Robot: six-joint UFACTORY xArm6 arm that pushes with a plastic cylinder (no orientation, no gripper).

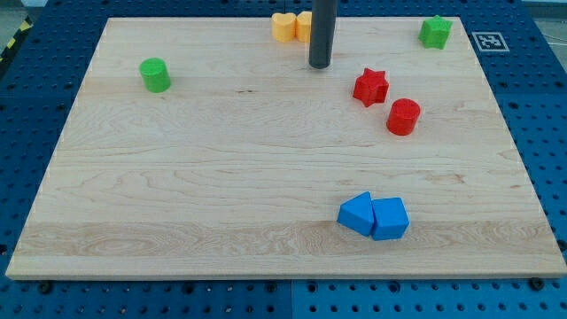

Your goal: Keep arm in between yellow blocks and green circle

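Wooden board (266,151) on a blue pegboard bench, seen from the near edge. My tip (319,65) sits at the far side, slightly right of centre, touching down just beside the yellow blocks. No jaws on this tool, just a plain rod, so nothing to spread or pinch; it rests on the wood and isn't visibly pressing any block.

Task things:
- yellow heart block (283,27) at the far edge, with a second yellow block (304,25) against its right side, partly hidden behind the rod; can't make out its shape.
- green cylinder (155,75), far left, well apart from the yellows.

Others: green star block (435,32) far right corner, red star block (370,87) and red cylinder (403,116) right of my tip, two blue blocks (373,216) touching each other near the near edge.

Step, as I judge it: tip is near the yellows but on their right and nearer side, not in the gap toward the green cylinder. Not in position yet.

Next move calls for sliding left and staying a bit nearer than the yellows so I don't clip the heart, then stopping roughly midway on the line to the green cylinder. Path there looks free of blocks.
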